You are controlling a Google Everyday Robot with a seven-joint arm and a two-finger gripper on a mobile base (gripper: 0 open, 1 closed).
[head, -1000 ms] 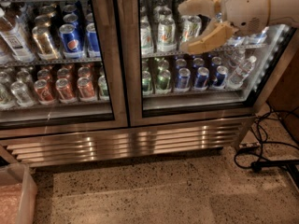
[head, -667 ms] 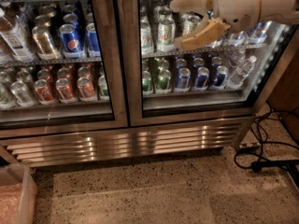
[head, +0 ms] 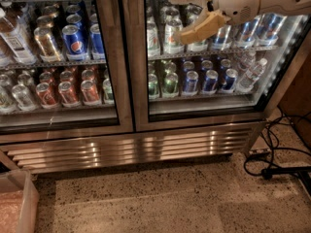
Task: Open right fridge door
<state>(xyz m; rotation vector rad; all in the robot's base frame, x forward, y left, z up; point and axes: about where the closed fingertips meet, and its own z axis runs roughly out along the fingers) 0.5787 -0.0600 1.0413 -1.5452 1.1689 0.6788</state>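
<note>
A two-door drinks fridge fills the upper view above a steel vent grille [head: 126, 149] and a speckled floor [head: 146, 198]. The right fridge door [head: 204, 103] sits on the right half, closed flush with its frame, with rows of cans and bottles behind the glass. The left door [head: 63, 115] fronts Pepsi and red cans. The robot's white arm [head: 243, 1] reaches in from the top right. Its gripper [head: 177, 17] hovers before the upper glass of the right door, its tan fingers spread apart and grasping nothing. Black cables [head: 277, 154] lie at the lower right.
</note>
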